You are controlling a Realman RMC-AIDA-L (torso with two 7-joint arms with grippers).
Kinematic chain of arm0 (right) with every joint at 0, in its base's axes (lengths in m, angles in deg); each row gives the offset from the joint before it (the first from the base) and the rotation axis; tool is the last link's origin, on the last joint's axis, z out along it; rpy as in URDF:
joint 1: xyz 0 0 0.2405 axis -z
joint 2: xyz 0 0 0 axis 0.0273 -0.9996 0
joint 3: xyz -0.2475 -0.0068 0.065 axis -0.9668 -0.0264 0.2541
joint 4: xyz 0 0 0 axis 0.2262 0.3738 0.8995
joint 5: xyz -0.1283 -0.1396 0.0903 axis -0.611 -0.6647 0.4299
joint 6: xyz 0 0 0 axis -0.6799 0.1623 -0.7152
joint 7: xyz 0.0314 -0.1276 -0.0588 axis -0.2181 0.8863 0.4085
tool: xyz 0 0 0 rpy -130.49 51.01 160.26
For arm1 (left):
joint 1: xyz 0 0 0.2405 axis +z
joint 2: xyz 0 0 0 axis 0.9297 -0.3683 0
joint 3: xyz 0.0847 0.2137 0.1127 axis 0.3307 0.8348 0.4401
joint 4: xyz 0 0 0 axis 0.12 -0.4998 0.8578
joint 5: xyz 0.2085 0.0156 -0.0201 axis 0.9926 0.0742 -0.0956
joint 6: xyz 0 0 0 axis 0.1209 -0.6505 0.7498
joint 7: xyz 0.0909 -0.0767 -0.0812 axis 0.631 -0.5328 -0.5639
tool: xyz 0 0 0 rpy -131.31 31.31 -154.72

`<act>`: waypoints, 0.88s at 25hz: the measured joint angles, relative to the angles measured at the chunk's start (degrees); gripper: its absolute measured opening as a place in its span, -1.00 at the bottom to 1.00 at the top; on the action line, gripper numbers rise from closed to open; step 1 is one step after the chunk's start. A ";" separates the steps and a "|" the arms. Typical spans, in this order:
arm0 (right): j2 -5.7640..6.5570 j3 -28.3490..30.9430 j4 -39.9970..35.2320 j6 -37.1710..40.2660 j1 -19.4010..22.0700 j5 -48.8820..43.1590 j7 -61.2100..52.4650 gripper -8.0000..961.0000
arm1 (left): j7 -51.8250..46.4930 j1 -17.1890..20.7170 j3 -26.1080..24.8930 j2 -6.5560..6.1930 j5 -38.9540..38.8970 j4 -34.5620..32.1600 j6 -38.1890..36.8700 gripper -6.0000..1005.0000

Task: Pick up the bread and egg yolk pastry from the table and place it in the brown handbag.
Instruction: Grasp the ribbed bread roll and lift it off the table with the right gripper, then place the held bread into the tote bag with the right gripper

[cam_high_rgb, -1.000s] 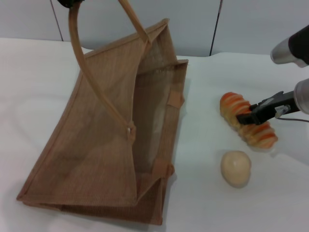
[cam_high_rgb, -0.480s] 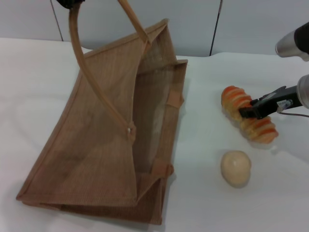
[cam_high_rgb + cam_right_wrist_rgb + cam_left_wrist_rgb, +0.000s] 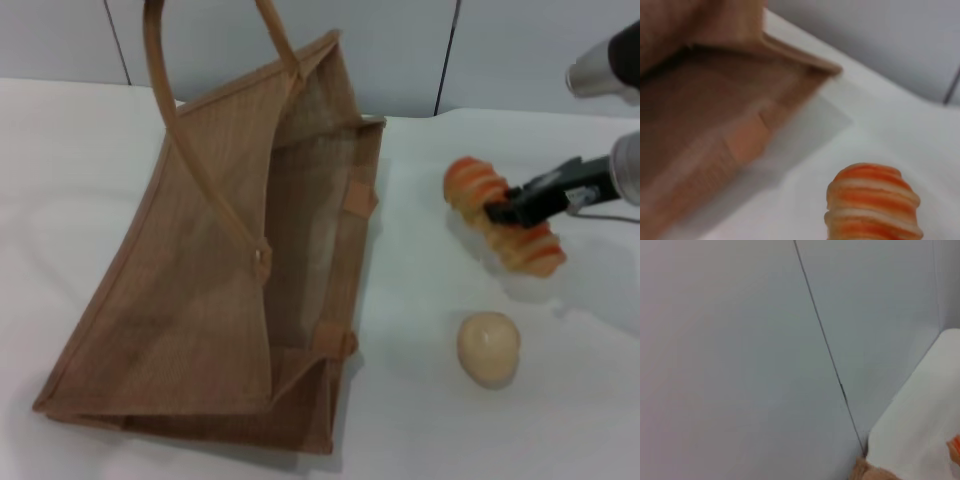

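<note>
Item 1, bread: clamped across its middle by the right gripper, apparently raised off the white table for carrying to the bag. Item 2, egg yolk pastry: resting on the table, near the loaf, untouched. Item 3, brown handbag: handles drawn upward, probably so the mouth gapes for loading. Left gripper: out of sight above, fingers undeterminable.

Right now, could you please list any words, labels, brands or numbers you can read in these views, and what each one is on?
None: no readable text appears on the brown handbag, the bread held by the right gripper, the egg yolk pastry, or the table.
</note>
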 joint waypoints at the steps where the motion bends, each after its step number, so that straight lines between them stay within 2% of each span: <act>1: -0.05 -0.17 -1.66 -1.05 0.16 0.88 0.00 -0.34 | 0.20 -0.31 0.04 -0.05 -0.10 0.01 -0.38 -0.76; 5: -0.08 -1.17 -6.61 -5.12 0.41 6.11 0.34 -0.42 | 0.80 -2.03 0.08 -0.28 0.02 0.04 -1.33 -0.76; 11: -0.03 -6.91 -9.50 -6.95 0.20 11.82 0.07 -0.48 | 1.31 -4.32 0.10 0.01 -0.08 0.04 -1.83 -0.76; 17: -0.01 -11.84 -7.92 -4.37 -2.00 15.03 0.11 -0.53 | 1.27 -5.67 0.85 0.64 -0.32 -0.12 -2.19 -0.76; 22: 0.06 -14.58 -1.80 1.66 -5.68 16.82 0.67 -0.55 | 0.91 -5.55 2.02 1.73 -0.91 -0.52 -2.18 -0.76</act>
